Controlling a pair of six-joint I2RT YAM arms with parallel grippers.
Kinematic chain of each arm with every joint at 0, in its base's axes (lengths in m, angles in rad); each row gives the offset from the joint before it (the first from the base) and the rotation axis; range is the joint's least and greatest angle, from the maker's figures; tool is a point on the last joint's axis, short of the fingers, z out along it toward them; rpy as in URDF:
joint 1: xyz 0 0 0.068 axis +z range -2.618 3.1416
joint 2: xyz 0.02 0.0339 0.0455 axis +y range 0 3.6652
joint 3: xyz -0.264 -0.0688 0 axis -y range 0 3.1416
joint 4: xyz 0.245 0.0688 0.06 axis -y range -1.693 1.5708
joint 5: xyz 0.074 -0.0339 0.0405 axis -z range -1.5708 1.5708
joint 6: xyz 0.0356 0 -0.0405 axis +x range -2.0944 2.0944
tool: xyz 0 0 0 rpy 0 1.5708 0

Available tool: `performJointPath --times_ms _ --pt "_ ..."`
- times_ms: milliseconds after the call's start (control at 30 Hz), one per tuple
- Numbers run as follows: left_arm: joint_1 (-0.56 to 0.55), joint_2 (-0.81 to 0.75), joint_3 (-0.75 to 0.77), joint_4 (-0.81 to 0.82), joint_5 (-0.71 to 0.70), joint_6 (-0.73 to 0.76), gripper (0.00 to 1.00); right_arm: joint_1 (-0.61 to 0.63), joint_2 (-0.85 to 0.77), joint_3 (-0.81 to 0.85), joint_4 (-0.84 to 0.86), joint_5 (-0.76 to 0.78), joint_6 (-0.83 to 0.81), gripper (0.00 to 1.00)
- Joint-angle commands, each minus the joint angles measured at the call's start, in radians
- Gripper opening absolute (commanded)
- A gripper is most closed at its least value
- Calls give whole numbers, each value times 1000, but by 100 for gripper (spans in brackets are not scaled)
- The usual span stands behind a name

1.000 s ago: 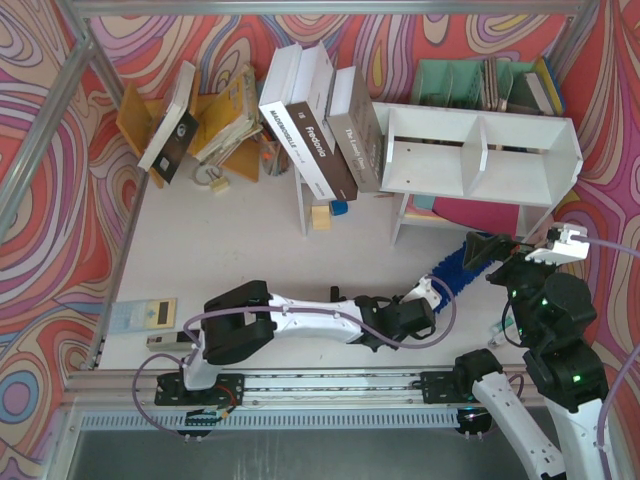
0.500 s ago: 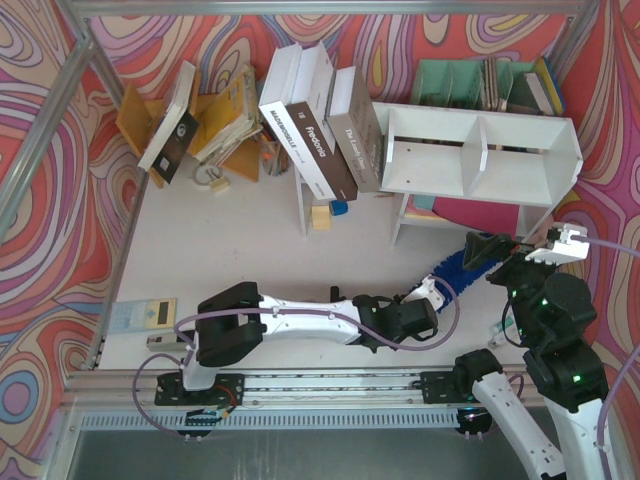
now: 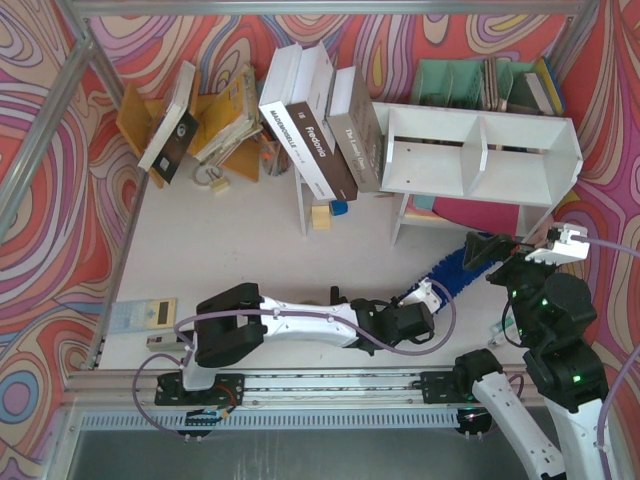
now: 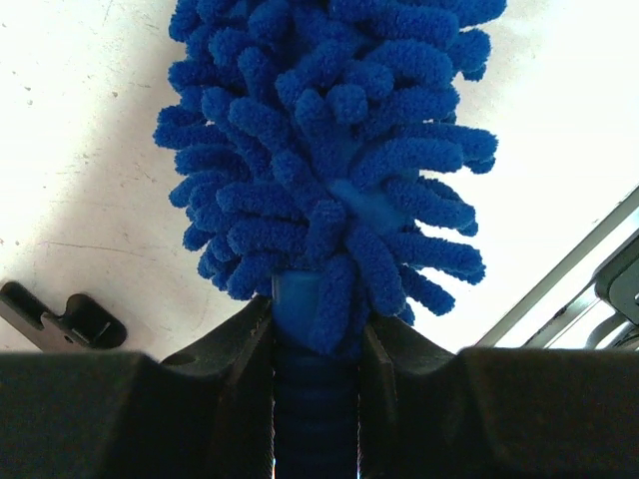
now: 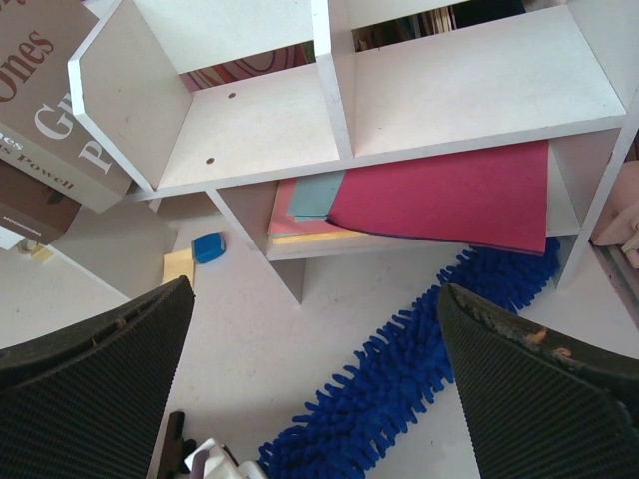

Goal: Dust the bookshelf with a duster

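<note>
The white bookshelf (image 3: 480, 150) stands at the back right on white legs, with two open compartments; it also shows in the right wrist view (image 5: 339, 110). The blue fluffy duster (image 3: 450, 272) lies on the table in front of it, running diagonally toward the shelf's legs (image 5: 419, 369). My left gripper (image 3: 425, 295) is shut on the duster's blue handle (image 4: 315, 399), with the fluffy head (image 4: 329, 150) stretching away from the jaws. My right gripper (image 3: 500, 245) is wide open and empty, held above the duster's far end.
Large books (image 3: 320, 130) lean against the shelf's left side. A teal file organizer (image 3: 490, 85) stands behind it, a yellow-orange rack (image 3: 190, 120) at back left. Pink and blue sheets (image 5: 449, 195) lie under the shelf. A small blue block (image 5: 208, 246) and a calculator (image 3: 145, 313) lie on the table.
My left arm has shifted slightly to the left, drawing the duster's handle with it. The right arm has not moved.
</note>
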State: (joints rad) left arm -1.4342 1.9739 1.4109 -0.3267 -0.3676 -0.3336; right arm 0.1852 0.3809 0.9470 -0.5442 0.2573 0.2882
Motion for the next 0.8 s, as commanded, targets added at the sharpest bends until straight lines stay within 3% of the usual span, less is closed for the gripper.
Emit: performJointPath --times_ms 0,367,767 --pt "-9 -30 -11 88 -13 -10 0 7 -10 -1 9 2 -3 99" --pt "-5 -83 74 61 -57 35 0 7 -15 6 -5 -3 6 99" --pt "26 -69 -39 147 -22 -64 0 7 -17 1 -2 2 -2 99"
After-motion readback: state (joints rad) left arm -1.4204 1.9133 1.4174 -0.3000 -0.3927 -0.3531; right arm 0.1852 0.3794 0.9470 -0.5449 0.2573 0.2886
